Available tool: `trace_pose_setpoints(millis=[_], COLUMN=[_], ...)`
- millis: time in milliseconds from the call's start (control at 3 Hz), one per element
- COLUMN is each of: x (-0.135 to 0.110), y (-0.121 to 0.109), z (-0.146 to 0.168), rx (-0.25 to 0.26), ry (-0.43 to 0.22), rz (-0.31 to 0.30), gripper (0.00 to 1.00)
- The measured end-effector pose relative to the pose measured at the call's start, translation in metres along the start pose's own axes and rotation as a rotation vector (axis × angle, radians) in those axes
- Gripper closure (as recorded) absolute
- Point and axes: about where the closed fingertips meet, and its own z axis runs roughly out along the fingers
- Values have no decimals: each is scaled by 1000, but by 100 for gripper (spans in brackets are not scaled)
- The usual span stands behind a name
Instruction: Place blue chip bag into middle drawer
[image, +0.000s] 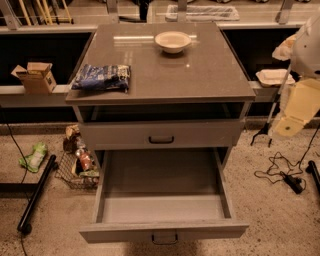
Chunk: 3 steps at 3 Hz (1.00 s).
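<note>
The blue chip bag (101, 77) lies flat at the left edge of the grey cabinet top (200, 75), well apart from the white bowl (173, 41) at the back. The middle drawer (162, 207) is pulled out towards me, and its grey tray is bare. The alike drawer front (161, 134) one level higher is shut. My gripper (287, 127) hangs at the right edge of the view, beside the cabinet and above top height. It is far from the bag and holds nothing that I can see.
A cardboard box (35, 76) sits on the left shelf and a white tray (274, 76) on the right shelf. On the floor are a green packet (34, 156), a wire basket of items (80, 167), a black pole (37, 192) and cables (282, 172).
</note>
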Motion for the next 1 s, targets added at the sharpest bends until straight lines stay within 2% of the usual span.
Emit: trace_pose_setpoints(millis=[333, 667, 1000], x=[-39, -67, -103], y=[-48, -87, -119], z=[20, 39, 74], rx=[69, 106, 80], ry=[-151, -281, -433], rz=[54, 120, 168], gripper=[0, 0, 0])
